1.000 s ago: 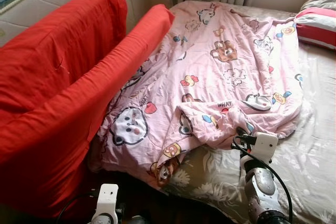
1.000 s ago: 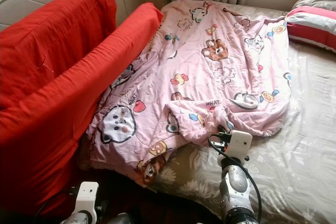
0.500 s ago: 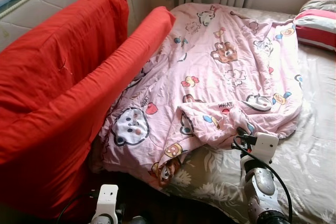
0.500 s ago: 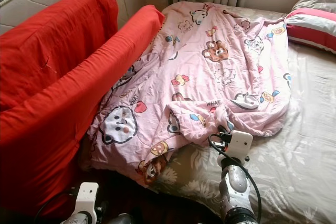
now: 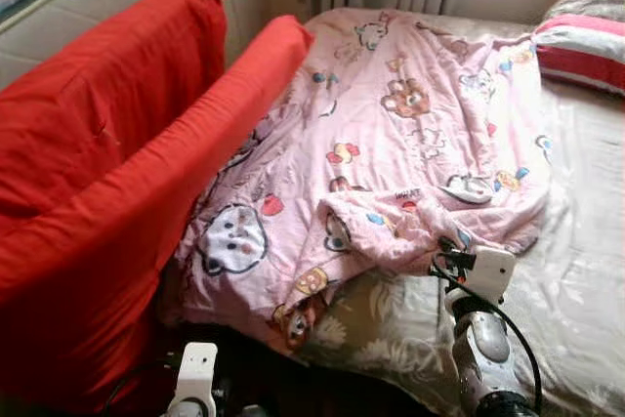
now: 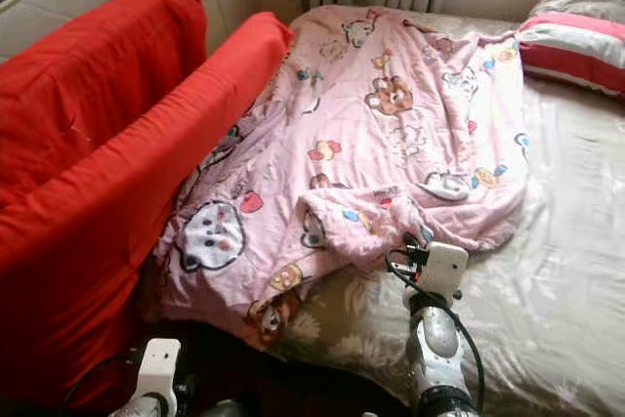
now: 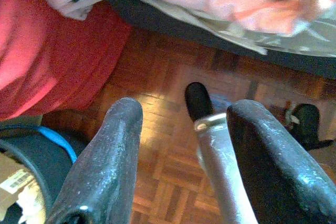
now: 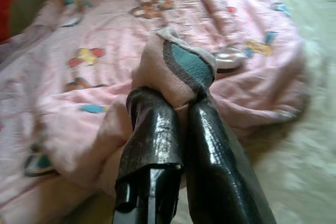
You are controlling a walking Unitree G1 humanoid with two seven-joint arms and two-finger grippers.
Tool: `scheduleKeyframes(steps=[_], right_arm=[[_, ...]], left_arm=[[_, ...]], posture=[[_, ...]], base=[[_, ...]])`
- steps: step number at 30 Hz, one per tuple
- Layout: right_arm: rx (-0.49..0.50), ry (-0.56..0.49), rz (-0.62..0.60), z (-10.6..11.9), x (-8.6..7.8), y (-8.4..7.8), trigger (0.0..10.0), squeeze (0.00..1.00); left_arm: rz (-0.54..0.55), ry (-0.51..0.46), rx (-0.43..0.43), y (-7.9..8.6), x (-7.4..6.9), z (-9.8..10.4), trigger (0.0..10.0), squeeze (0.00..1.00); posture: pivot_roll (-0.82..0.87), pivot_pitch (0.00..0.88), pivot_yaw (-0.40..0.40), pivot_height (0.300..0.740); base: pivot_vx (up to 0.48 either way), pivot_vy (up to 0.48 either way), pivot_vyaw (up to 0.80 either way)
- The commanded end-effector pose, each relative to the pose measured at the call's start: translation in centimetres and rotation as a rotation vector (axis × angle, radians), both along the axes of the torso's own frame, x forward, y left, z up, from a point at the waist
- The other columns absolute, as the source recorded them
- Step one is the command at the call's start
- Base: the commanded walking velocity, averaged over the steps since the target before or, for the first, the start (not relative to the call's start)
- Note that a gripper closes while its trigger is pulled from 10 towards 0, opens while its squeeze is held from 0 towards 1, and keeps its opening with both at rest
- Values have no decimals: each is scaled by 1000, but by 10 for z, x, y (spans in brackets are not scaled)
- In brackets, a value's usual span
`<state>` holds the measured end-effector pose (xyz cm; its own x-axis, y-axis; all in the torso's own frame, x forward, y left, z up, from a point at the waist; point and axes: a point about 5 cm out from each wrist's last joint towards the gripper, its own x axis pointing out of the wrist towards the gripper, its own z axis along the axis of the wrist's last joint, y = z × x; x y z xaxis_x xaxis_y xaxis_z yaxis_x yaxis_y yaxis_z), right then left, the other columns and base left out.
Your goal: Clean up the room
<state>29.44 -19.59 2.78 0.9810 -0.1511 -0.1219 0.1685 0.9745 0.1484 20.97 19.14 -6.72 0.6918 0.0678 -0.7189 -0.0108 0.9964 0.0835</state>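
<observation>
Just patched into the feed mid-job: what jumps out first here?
A crumpled pink cartoon-print quilt sprawls across the bed, with a big red fabric-covered sofa pressed against its left edge. The right gripper has its jaws shut on a bunched fold of that quilt near the bed's front edge.

Head stereo pair: both eyes look forward and down from the near end of the bed, sharing the pink cartoon quilt, red sofa and striped pillow. Right wrist camera: close along the right tool, facing the quilt. Left wrist camera: low, along the left tool, facing the parquet floor and the bed's near edge.
</observation>
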Motion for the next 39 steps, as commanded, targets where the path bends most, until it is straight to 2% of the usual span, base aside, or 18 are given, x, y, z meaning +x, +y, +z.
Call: scheduleKeyframes(steps=[1, 9, 14, 39], right_arm=[[17, 6, -2, -1, 0, 4, 10000, 0], [20, 6, 11, -1, 1, 6, 10000, 0], [24, 12, 21, -2, 0, 8, 10000, 0], [21, 6, 20, -1, 1, 8, 10000, 0]], left_arm=[[3, 24, 11, 5, -7, -4, 10000, 0], [11, 24, -1, 4, -7, -4, 10000, 0], [-2, 25, 4, 4, -7, -4, 10000, 0], [4, 32, -12, 4, -9, -5, 10000, 0]], posture=[[-45, 156, 40, 740], [-45, 155, 40, 740], [-45, 155, 40, 740], [-46, 151, 40, 740]], base=[[0, -315, 0], [0, -322, 0], [-265, 0, 0], [0, 0, 0]])
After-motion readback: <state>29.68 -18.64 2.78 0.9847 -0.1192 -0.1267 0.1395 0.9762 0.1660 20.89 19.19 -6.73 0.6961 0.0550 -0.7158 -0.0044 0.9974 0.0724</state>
